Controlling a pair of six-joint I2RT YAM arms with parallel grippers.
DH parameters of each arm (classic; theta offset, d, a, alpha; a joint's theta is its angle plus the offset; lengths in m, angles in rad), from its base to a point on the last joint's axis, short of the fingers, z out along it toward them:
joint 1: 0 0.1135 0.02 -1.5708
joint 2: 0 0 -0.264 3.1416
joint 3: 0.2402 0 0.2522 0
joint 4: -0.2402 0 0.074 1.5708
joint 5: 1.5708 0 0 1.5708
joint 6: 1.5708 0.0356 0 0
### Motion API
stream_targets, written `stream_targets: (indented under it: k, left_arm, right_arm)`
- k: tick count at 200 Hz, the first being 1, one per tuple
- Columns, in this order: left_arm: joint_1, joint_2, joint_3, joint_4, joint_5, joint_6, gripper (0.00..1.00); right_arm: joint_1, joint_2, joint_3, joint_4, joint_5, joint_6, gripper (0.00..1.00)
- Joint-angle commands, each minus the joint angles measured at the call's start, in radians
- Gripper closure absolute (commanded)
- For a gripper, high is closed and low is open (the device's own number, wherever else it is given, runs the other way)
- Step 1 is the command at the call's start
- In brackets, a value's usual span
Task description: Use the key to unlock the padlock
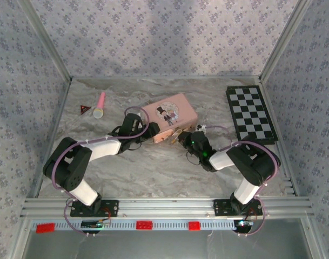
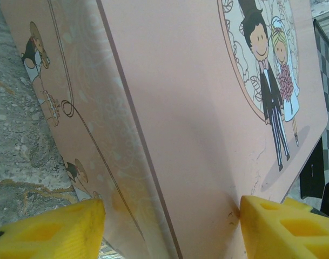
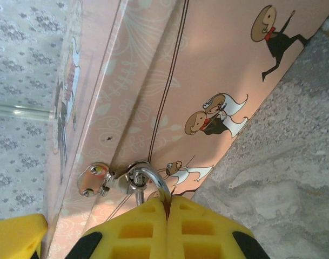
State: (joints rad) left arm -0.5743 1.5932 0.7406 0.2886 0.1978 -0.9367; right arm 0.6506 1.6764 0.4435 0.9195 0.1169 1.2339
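- pink tin (image 1: 169, 115) sits at an angle, mid-bench and a bit toward the back. Its front wall, the one with the hasp (image 3: 94, 179), faces the arms.
- padlock (image 3: 159, 178) hangs at that front wall with its thin silver shackle looped through the ring next to the hasp plate. In the top view it's the little brass bit (image 1: 175, 135) right against the tin's near edge.
- right gripper (image 3: 167, 202): jaws pinched together on the padlock. The shackle pokes out right where the two yellow fingers (image 3: 207, 232) meet, and the lock body hangs below them, out of the wrist camera's view.
- left gripper (image 2: 172, 208): jaws spread wide and straddling the tin's edge where lid meets side wall, one yellow pad (image 2: 51, 232) on the side wall and the other on the lid. Both look pressed against it, so it's clamping the tin.
- both grippers sit close together along the same near edge of the tin, so it's tight there.
- room-wise, the marble-look bench (image 1: 153, 170) is wide open between the tin and the arm bases.
- checkerboard (image 1: 250, 113) lies flat near the right wall, well apart from the tin.
- a pink mic-looking thing (image 1: 100, 105) and a red triangle (image 1: 85, 109) sit back left, close to each other and off the tin's left end.
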Motion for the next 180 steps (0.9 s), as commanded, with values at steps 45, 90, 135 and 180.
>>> stream_targets:
  k: [45,90,135,180]
  left_arm:
    - [-0.010,-0.013,-0.020,-0.078,0.005,0.001,0.34]
    - [-0.010,-0.015,-0.020,-0.082,0.001,0.002,0.34]
    - [-0.010,-0.013,-0.023,-0.089,-0.009,0.001,0.34]
    - [-0.008,-0.007,-0.020,-0.091,-0.008,0.003,0.34]
  right_arm:
    - [-0.011,-0.004,0.000,0.112,0.102,0.045,1.00]
    - [-0.020,-0.015,-0.014,0.108,0.111,0.033,1.00]
    - [-0.039,-0.033,-0.043,0.120,0.114,0.026,1.00]
    - [-0.042,-0.064,-0.056,0.086,0.122,0.019,1.00]
